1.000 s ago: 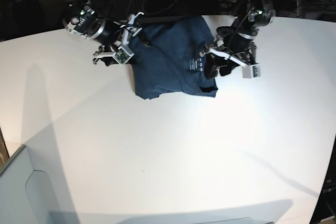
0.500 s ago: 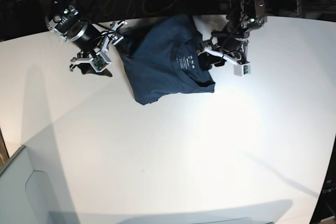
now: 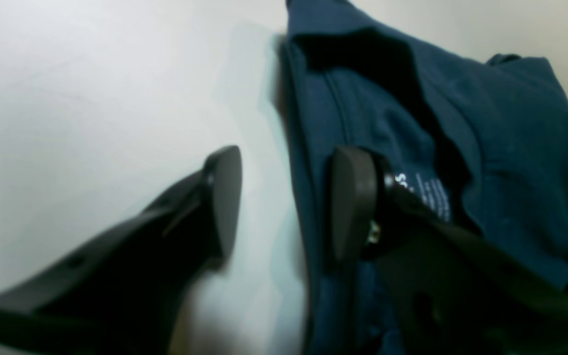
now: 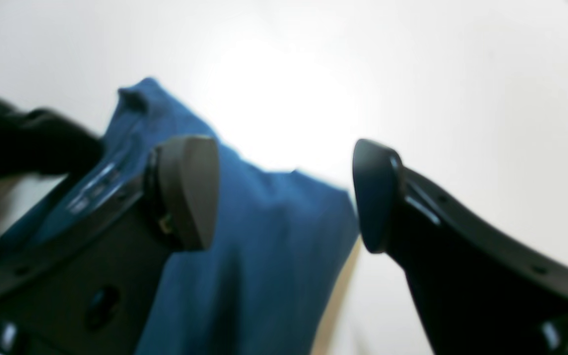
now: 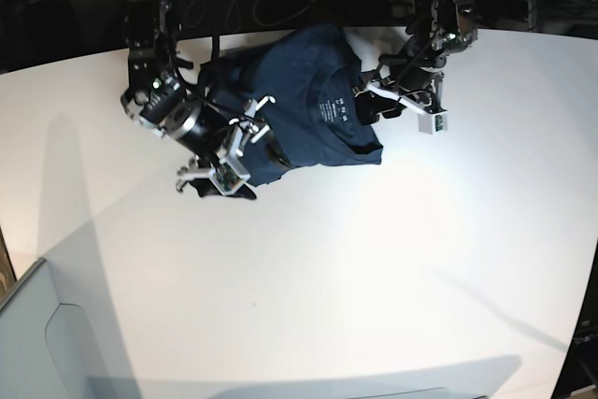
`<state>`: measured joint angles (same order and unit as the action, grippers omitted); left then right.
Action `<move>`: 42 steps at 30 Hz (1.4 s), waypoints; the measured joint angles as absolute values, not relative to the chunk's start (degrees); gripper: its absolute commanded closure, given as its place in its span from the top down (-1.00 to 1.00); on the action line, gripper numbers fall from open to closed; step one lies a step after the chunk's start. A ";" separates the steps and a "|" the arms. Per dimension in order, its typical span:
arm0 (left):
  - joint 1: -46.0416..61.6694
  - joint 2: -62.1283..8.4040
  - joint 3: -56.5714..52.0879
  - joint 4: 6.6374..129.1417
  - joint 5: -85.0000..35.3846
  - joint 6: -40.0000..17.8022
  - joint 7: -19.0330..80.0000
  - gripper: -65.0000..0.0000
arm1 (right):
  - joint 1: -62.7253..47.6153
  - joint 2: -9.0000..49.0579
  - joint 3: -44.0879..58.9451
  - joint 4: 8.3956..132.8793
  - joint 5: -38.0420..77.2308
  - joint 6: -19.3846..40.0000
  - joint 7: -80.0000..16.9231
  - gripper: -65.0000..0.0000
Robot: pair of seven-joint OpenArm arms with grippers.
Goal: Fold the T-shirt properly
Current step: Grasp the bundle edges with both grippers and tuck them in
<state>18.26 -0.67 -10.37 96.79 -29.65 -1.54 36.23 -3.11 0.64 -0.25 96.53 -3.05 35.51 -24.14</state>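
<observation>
Base view shows the T-shirt (image 5: 308, 105) bunched at the table's (image 5: 392, 277) far edge; the right gripper (image 5: 229, 151) straddles its near corner, fingers spread, presumably before grasping. The left gripper (image 3: 284, 202), likewise released, brackets the collar edge; nothing is held.

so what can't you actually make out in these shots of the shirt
- Base view: T-shirt lower-left corner, hidden behind the right gripper.
- Left wrist view: neck label print, blurred and partly covered by a finger.
- Right wrist view: the shirt's fold lines, blurred by motion.
</observation>
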 measured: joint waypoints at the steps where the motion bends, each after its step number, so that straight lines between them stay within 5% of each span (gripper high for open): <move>1: 18.35 -0.69 -10.35 96.79 -29.65 -1.56 36.23 -0.11 | -1.56 0.64 -0.30 94.74 -2.81 35.48 -23.90 0.25; 13: 18.22 -0.64 -10.35 94.48 -30.72 -2.09 35.35 -0.11 | 5.85 0.67 -0.30 80.31 -2.96 35.53 -29.61 0.22; 24: 18.06 -0.64 -10.28 93.69 -30.83 -2.33 34.68 -0.11 | 7.27 1.58 -0.34 75.88 -2.92 35.53 -29.45 -0.69; 36: 17.61 -0.64 -10.28 91.94 -31.59 -2.87 33.50 -0.11 | 7.25 1.58 -0.01 79.24 -2.96 35.53 -29.58 -0.63; 42: 17.63 -0.64 -10.28 92.18 -31.55 -2.87 33.65 -0.11 | 7.22 1.58 0.10 79.37 -2.98 35.51 -29.56 0.22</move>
<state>17.63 -0.64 -10.28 92.18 -31.55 -2.87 33.65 7.22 1.58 0.10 79.37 -2.98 35.51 -29.56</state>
